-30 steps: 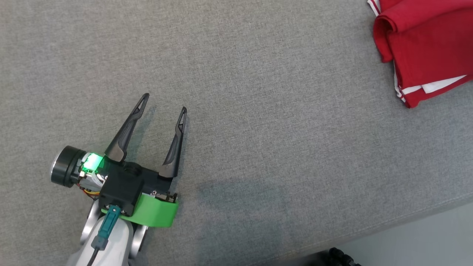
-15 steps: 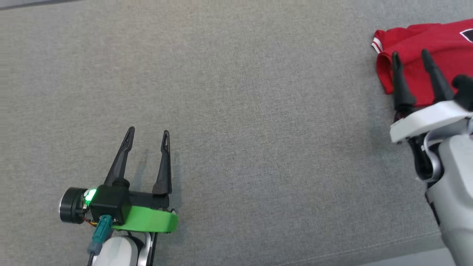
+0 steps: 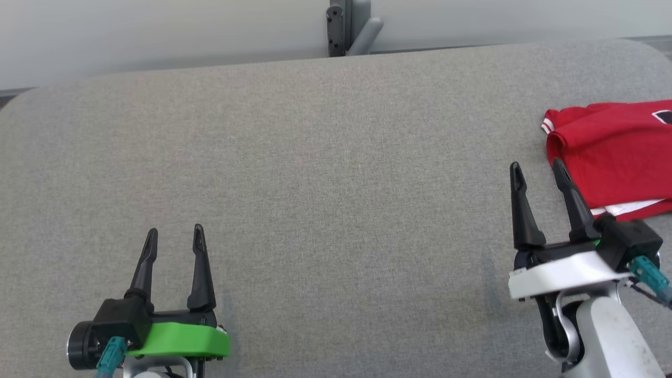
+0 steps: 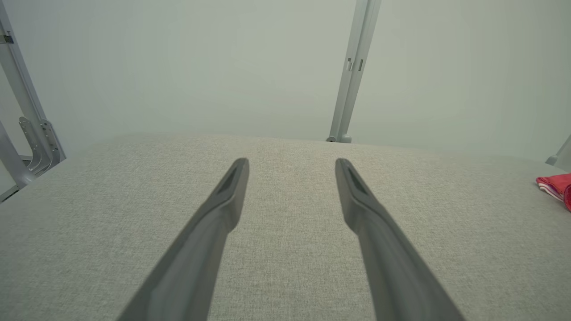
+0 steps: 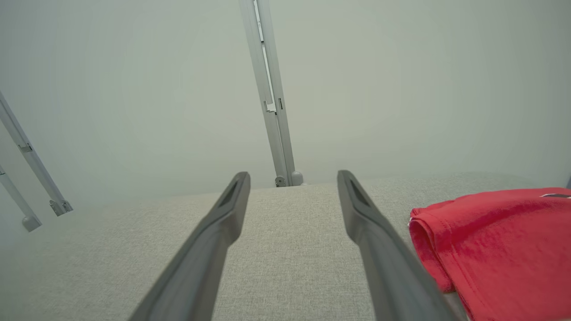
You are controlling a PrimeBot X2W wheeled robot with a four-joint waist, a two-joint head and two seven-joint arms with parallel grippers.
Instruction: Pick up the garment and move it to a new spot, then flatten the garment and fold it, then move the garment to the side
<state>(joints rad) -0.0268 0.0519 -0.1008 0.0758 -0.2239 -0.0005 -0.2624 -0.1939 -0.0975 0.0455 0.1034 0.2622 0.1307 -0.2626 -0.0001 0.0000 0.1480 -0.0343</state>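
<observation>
The garment (image 3: 614, 152) lies folded at the frame's right edge, seemingly already set aside. The view has tilted up (the camera's move, not the cloth's). Lower left, the left end effector (image 3: 175, 229) hovers over the table (image 3: 336, 173), fingers apart. Lower right, the right end effector (image 3: 536, 165), likewise spread and empty, has come into view just beside it.

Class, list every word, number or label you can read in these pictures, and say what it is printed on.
None can be read.
The red garment bears a dark and white mark at the picture's edge, cut off and unreadable.
</observation>
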